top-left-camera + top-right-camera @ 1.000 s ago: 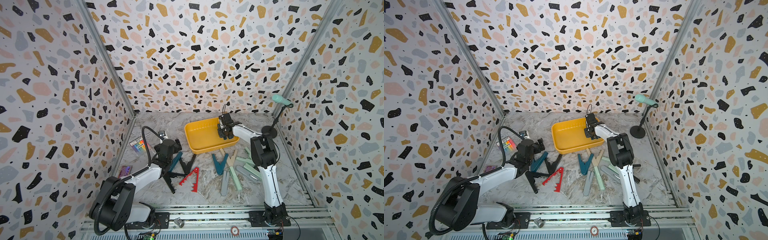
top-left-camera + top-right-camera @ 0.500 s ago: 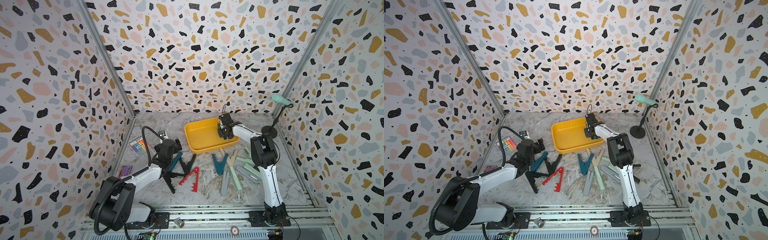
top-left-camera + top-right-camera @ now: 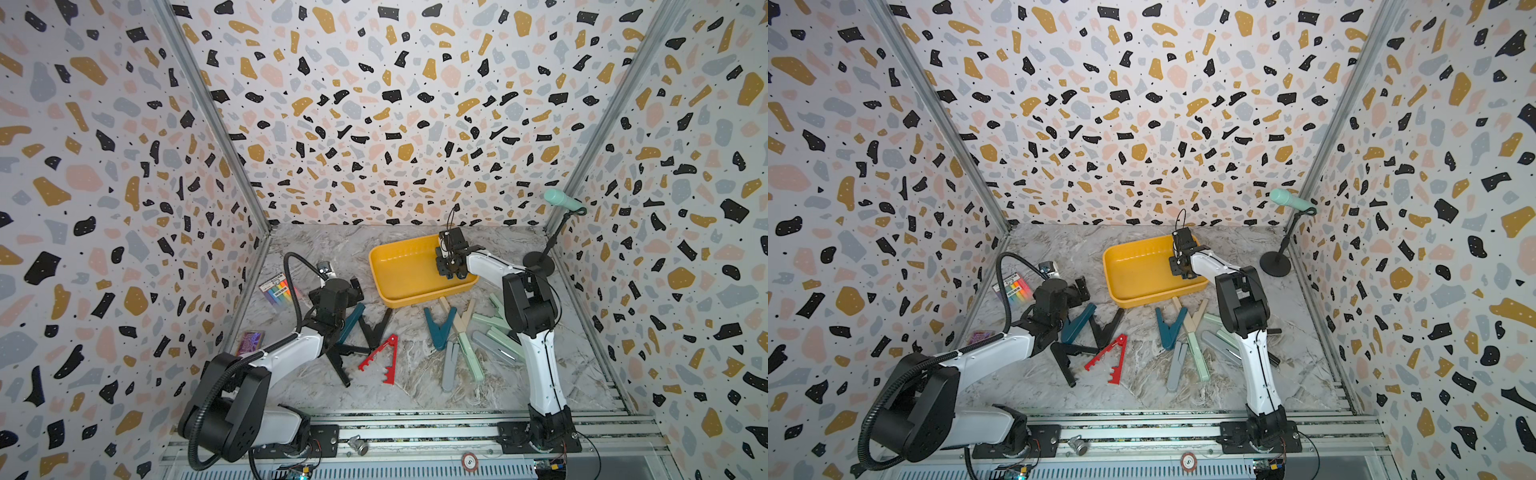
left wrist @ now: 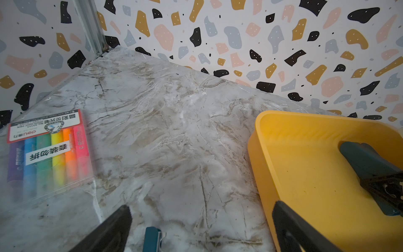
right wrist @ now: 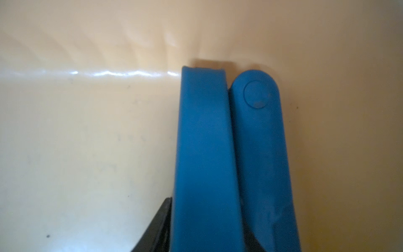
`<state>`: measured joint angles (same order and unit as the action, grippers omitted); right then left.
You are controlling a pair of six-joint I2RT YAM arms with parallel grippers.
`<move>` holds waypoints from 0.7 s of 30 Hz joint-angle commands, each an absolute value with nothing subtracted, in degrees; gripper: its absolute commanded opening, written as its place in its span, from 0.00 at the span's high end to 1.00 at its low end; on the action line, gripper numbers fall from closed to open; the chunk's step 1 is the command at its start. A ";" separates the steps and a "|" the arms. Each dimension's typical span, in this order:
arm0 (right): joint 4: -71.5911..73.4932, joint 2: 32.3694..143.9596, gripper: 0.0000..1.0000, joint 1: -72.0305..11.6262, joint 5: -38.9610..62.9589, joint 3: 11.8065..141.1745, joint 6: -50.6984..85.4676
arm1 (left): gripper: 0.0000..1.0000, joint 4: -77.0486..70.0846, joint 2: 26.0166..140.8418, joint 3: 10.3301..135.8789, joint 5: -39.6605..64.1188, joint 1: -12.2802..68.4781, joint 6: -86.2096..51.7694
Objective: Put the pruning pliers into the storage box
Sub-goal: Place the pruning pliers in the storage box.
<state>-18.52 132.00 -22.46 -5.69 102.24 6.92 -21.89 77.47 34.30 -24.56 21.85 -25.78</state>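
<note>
- Our right gripper point(image 3: 447, 270) jaws clamp the teal pliers point(image 4: 366, 161), its arms squeezed together, inside the storage box point(image 3: 376, 270).
- Our left gripper point(image 4: 199, 215) jaws stand wide apart, with a second teal pliers point(image 4: 151, 239) tip between them.

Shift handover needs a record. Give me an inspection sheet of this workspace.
Surface: marbled tabletop, tools scattered across it.
Job's things: yellow storage box with one dark teal pruning pliers inside; red notched pliers and the remaining pliers lie outside on the table.
Clutter: highlighter packet and purple card by the left wall.
Grippers: left pincer open above the table; right pincer shut on the dark teal pruning pliers, inside the box.
Cables: black corrugated hose arches over the left arm; thin wire loop above the right wrist.
Surroundings: terrazzo-patterned walls; mint microphone on a stand.
</note>
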 commanded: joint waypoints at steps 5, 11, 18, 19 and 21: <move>-20.80 126.72 0.46 -22.19 -4.81 104.23 7.38 | 0.01 -22.59 76.57 33.72 -25.27 21.53 -25.86; -21.43 125.35 0.41 -22.19 -4.47 104.95 7.63 | 0.01 -22.50 76.38 33.51 -25.51 21.53 -25.73; -21.45 122.50 0.40 -22.23 -6.17 104.87 7.55 | 0.00 -22.59 76.72 33.78 -25.34 21.54 -25.66; -21.23 121.91 0.40 -22.16 -6.25 104.78 7.56 | 0.00 -22.59 76.68 33.82 -25.32 21.54 -25.66; -20.88 120.97 0.39 -22.23 -6.13 104.67 7.49 | 0.01 -22.63 76.77 33.86 -25.31 21.53 -25.65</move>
<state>-19.99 125.89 -22.44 -5.39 102.59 7.20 -21.87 77.47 34.20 -24.58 21.85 -25.76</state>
